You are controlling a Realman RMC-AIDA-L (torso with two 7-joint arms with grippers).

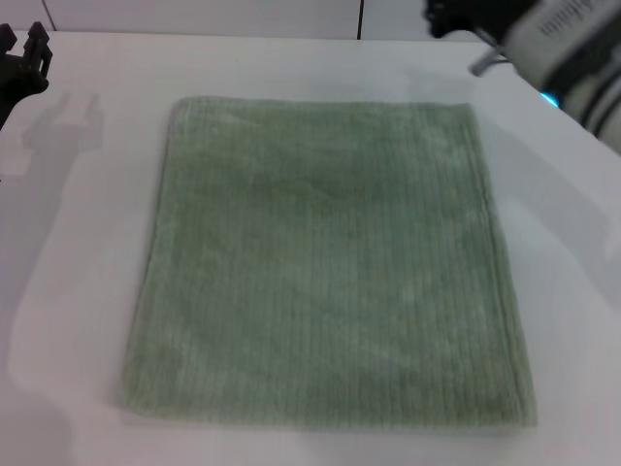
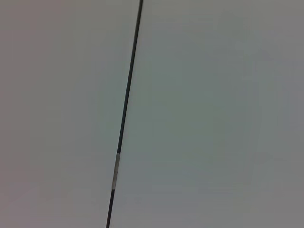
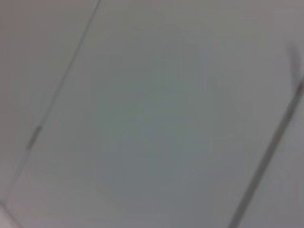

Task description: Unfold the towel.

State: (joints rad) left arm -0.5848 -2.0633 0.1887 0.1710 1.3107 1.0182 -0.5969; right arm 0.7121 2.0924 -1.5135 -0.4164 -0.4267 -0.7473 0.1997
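Note:
The pale sage-green towel [image 1: 325, 262] lies spread flat on the white table [image 1: 87, 243] in the head view, roughly square, with ribbed lines and hemmed edges showing all round. My left gripper [image 1: 24, 58] is raised at the far left edge, off the towel's back left corner and apart from it. My right gripper [image 1: 461, 15] is raised at the back right, above and behind the towel's back right corner, holding nothing. Both wrist views show only pale flat panels, with no towel.
The white table reaches past the towel on every side. A wall of pale panels with a dark seam [image 1: 361, 19] stands behind it. The seam also shows in the left wrist view [image 2: 126, 109], and one like it in the right wrist view [image 3: 266, 156].

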